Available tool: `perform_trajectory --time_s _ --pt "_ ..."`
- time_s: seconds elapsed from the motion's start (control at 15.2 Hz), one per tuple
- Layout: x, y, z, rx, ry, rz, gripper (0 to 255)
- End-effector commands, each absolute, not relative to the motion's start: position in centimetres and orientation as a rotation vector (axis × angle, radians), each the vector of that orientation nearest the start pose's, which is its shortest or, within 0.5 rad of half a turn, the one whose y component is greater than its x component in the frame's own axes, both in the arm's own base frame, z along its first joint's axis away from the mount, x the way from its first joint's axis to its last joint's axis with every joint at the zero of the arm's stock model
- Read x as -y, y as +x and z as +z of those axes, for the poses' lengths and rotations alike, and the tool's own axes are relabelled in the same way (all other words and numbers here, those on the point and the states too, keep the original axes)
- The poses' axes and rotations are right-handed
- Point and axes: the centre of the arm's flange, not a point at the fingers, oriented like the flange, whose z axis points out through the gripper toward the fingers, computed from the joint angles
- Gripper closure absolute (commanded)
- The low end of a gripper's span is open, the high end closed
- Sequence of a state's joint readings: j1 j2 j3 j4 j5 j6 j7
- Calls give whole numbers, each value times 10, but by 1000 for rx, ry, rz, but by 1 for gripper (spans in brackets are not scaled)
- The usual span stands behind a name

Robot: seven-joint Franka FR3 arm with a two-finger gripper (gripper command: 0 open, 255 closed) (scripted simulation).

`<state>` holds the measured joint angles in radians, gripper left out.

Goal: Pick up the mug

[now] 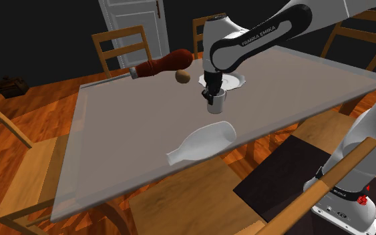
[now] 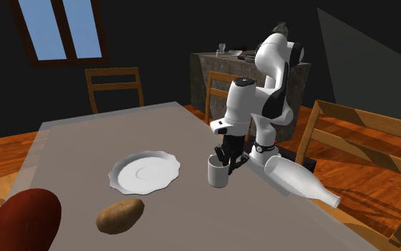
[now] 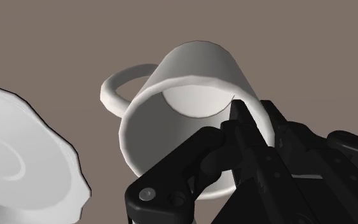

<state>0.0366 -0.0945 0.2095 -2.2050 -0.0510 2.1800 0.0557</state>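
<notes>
The mug (image 1: 214,105) (image 2: 219,172) (image 3: 196,70) is white. It stands up straight on the grey counter (image 1: 126,113) (image 2: 85,142) (image 3: 56,38), with its open mouth up. A white plate (image 1: 235,81) (image 2: 143,173) (image 3: 18,159) sits just beside it on one side. A white bottle (image 1: 203,142) (image 2: 298,180) lies flat on the other side, nearer the robot's stand. A brown potato (image 1: 183,77) (image 2: 120,215) lies past the plate, well apart from the mug.

The black gripper (image 1: 211,93) (image 2: 228,158) (image 3: 234,121) comes straight down onto the mug from above. It is at the rim on the bottle side, not over the middle. In the wrist view one of the fingers (image 3: 190,156) dips inside the mug and the other runs down the outside. The mug's wall sits between them. They look pinched tight on that wall, with almost no gap (so the mug seems to be held by its rim). The handle (image 3: 117,86) sticks out on the far side from the gripper, toward the plate.

The mug seems to rest on the counter, so the lift looks not yet done. The mug's long way is up and down, the same way the gripper points. The next move, I think, is a plain pull straight up. The grip is on one side only, so the mug may tip and hang a bit crooked. A slow lift should keep it clear of the plate.
</notes>
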Motion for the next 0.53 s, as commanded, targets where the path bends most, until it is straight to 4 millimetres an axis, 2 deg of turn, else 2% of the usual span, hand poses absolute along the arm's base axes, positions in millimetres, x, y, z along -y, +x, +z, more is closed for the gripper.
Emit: perform_trajectory --time_s 0.0,0.07,0.46 --pt "-126 504 427 347 -3172 -121 255" --pt "-126 503 427 347 -3172 -121 255" --pt "-126 503 459 347 -3172 -121 255"
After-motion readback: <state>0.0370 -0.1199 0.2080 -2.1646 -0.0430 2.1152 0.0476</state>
